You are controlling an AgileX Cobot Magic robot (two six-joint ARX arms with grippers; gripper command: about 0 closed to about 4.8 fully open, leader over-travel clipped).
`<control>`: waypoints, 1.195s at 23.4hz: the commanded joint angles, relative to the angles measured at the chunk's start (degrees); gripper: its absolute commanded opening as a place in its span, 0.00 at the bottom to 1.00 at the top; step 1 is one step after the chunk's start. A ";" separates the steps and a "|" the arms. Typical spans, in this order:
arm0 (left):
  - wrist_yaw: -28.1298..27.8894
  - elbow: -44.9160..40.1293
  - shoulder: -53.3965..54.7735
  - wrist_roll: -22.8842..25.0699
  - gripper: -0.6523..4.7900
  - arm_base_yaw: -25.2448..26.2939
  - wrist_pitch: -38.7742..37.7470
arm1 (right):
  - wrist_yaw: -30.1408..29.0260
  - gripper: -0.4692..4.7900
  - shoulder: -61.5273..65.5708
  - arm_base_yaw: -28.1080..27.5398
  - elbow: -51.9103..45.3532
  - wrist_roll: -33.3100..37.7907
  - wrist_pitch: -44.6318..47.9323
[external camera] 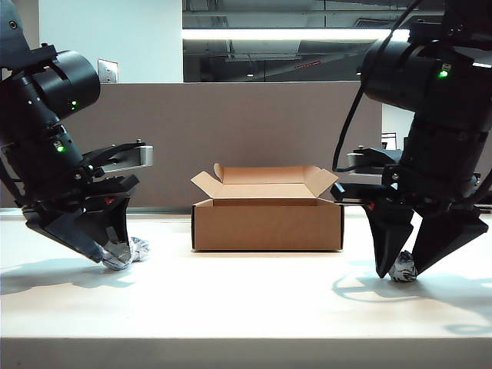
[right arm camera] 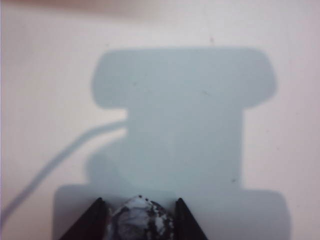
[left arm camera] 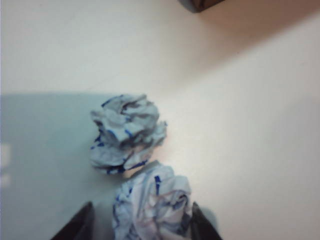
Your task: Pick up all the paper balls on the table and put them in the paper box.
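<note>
The brown paper box (external camera: 267,219) stands open in the middle of the white table (external camera: 246,307). My left gripper (external camera: 108,252) (left arm camera: 142,205) is down at the table on the left, open around one paper ball (left arm camera: 152,205). One finger (left arm camera: 195,220) touches that ball and the other stands off it. A second paper ball (left arm camera: 127,132) (external camera: 138,247) lies just beyond. On the right, my right gripper (external camera: 400,270) (right arm camera: 139,200) has its fingers against both sides of another paper ball (external camera: 403,265) (right arm camera: 140,222), which rests on the table.
A grey-brown partition panel (external camera: 254,131) runs behind the box along the table's back edge. A dark corner (left arm camera: 200,4) shows at the edge of the left wrist view. Both arms throw shadows on the tabletop around the grippers.
</note>
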 commanded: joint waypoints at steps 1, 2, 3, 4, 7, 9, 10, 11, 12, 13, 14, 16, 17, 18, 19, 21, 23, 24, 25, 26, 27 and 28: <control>0.46 0.15 -0.20 0.00 0.43 0.02 0.52 | -1.01 0.42 0.39 0.13 -0.39 0.63 -3.10; 1.27 0.15 -0.20 0.00 0.41 0.02 0.50 | -0.98 0.38 0.39 0.13 -0.39 0.63 -3.10; 1.86 0.15 -0.20 -0.04 0.39 0.02 0.52 | -0.98 0.34 0.39 0.13 -0.39 0.63 -3.13; 2.34 0.15 -0.20 -0.20 0.39 0.02 0.52 | -0.98 0.30 0.39 0.13 -0.39 0.63 -3.13; 2.29 0.15 -0.20 -0.22 0.39 0.02 0.48 | -0.98 0.28 0.42 0.13 -0.39 0.63 -3.08; 2.29 0.15 -0.20 -0.22 0.38 0.02 0.48 | -0.98 0.28 0.39 0.13 -0.39 0.61 -3.08; 2.29 0.15 -0.20 -0.22 0.38 0.02 0.44 | -0.98 0.27 0.39 0.13 -0.39 0.63 -3.06; 2.29 0.15 -0.20 -0.22 0.38 0.02 0.44 | -0.98 0.26 0.39 0.13 -0.39 0.63 -3.06; 2.32 0.17 -0.20 -0.22 0.38 0.02 0.46 | -0.96 0.26 0.42 0.13 -0.39 0.61 -3.06; 2.32 0.17 -0.20 -0.22 0.37 0.02 0.46 | -0.98 0.25 0.39 0.13 -0.39 0.61 -3.06; 2.34 0.17 -0.20 -0.22 0.35 0.02 0.46 | -0.98 0.25 0.39 0.13 -0.39 0.61 -3.04; 2.40 0.17 -0.22 -0.61 0.33 0.02 0.46 | -0.98 0.25 0.39 0.13 -0.39 0.61 -2.95; 2.47 0.20 -0.22 -0.96 0.33 0.02 0.46 | -0.98 0.25 0.39 0.13 -0.39 0.61 -2.91; 2.49 0.24 -0.22 -1.18 0.33 0.02 0.44 | -0.98 0.25 0.39 0.13 -0.39 0.61 -2.89; 2.49 0.35 -0.22 -1.27 0.33 0.02 0.33 | -0.98 0.24 0.39 0.13 -0.39 0.61 -2.86; 2.47 0.87 -0.22 -1.27 0.33 0.02 -0.24 | -0.98 0.23 0.39 0.13 -0.39 0.61 -2.86; 2.47 1.66 -0.22 -1.27 0.33 0.02 -0.59 | -0.98 0.23 0.39 0.13 -0.39 0.61 -2.86; 2.47 1.99 -0.24 -1.27 0.33 0.02 -0.68 | -0.98 0.23 0.39 0.13 -0.39 0.61 -2.84; 2.45 2.45 -0.28 -1.27 0.33 0.02 -0.81 | -0.98 0.23 0.39 0.13 -0.39 0.61 -2.84; 2.47 3.15 -0.33 -1.27 0.33 0.02 -1.07 | -0.98 0.23 0.39 0.13 -0.39 0.59 -2.84; 2.47 3.61 -0.35 -1.27 0.33 0.02 -1.46 | -0.98 0.23 0.39 0.13 -0.39 0.59 -2.82; 2.47 3.98 -0.35 -1.27 0.33 0.02 -1.84 | -0.98 0.23 0.37 0.13 -0.37 0.59 -2.80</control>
